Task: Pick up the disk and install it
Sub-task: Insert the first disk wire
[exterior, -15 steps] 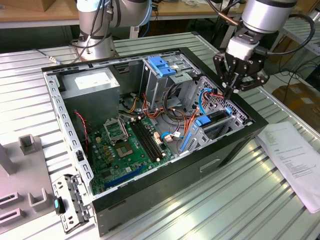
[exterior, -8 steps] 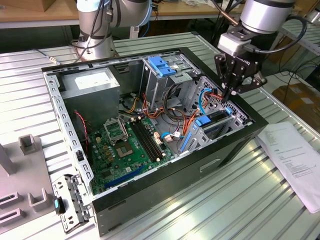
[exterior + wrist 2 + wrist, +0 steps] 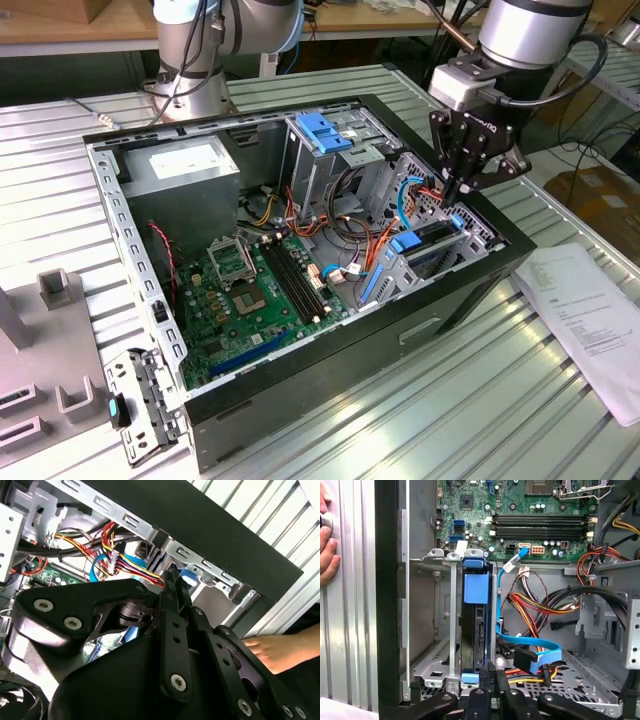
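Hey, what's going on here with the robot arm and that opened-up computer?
The robot arm has its gripper lowered into the drive bay at the edge of the open computer case. The disk, in its blue carrier, stands on edge in a slot of that bay, and the gripper is right at its end. A person's hand lies on the ribbed table beside the case.

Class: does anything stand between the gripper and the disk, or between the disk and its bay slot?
Nothing visible. The disk already stands in the cage slot, the gripper at its outer end. The blue cable runs beside the slot, not across it.
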{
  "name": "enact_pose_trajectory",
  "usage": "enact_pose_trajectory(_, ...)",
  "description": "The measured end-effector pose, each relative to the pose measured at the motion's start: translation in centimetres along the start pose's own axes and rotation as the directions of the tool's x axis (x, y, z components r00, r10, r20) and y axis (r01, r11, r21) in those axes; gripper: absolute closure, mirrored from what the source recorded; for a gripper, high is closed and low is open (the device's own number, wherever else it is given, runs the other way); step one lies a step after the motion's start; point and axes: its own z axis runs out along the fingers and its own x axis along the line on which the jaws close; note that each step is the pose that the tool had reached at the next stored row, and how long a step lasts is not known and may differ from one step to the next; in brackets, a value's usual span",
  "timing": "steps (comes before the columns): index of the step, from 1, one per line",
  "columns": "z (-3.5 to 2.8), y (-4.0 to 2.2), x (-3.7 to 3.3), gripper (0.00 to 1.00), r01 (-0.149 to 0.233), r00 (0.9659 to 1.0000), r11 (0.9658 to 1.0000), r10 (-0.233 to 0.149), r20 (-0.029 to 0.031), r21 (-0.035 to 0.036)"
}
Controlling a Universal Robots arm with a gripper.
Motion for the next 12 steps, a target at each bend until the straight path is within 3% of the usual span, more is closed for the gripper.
enact_pose_trajectory(1,0.01,0.13,0.17,0.84,0.0,1.0,1.0,0.0,0.0028,0.0)
enact_pose_trajectory(3,0.05,0.46,0.83,0.84,-0.002,0.9998,1.0,0.002,0.0188,0.0003)
enact_pose_trajectory(5,0.07,0.6,1.12,0.84,-0.002,0.9996,1.0,0.002,0.0285,0.0004)
enact_pose_trajectory(12,0.48,1.24,1.14,0.84,0.002,0.9995,1.0,-0.002,0.0301,0.0033)
